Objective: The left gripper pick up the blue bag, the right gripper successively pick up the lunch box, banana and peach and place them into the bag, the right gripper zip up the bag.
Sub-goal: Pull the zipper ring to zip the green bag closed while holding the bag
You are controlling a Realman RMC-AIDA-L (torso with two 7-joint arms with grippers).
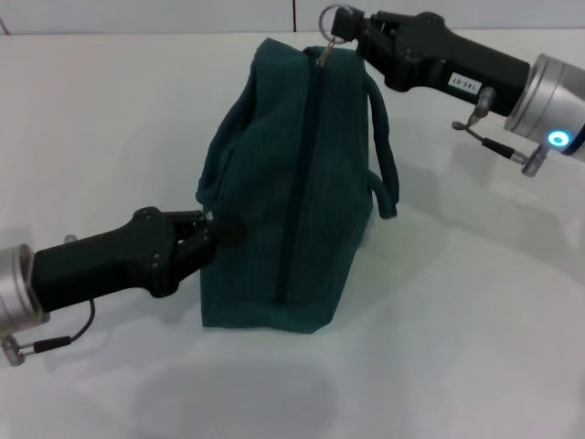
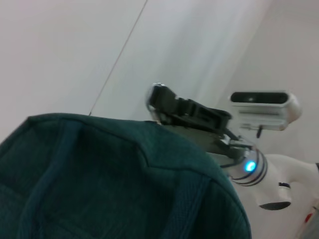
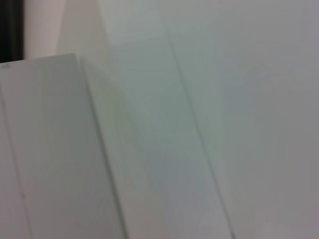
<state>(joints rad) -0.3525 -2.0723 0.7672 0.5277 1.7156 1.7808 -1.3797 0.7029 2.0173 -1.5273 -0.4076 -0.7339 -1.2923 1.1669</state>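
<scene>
White tabletop [image 1: 475, 347] carries the blue bag [image 1: 292, 183], upright, soft woven fabric, its closed zipper running lengthwise from near edge to far top. Between both claws: the left gripper [image 1: 208, 233] pinches its near-left side, and the right gripper [image 1: 352, 37] clamps the ring zip pull [image 1: 331, 20] at the top far end.

A plain white table [image 1: 457, 347] under soft even light; pale wall panels [image 3: 209, 99] with thin seams behind
</scene>
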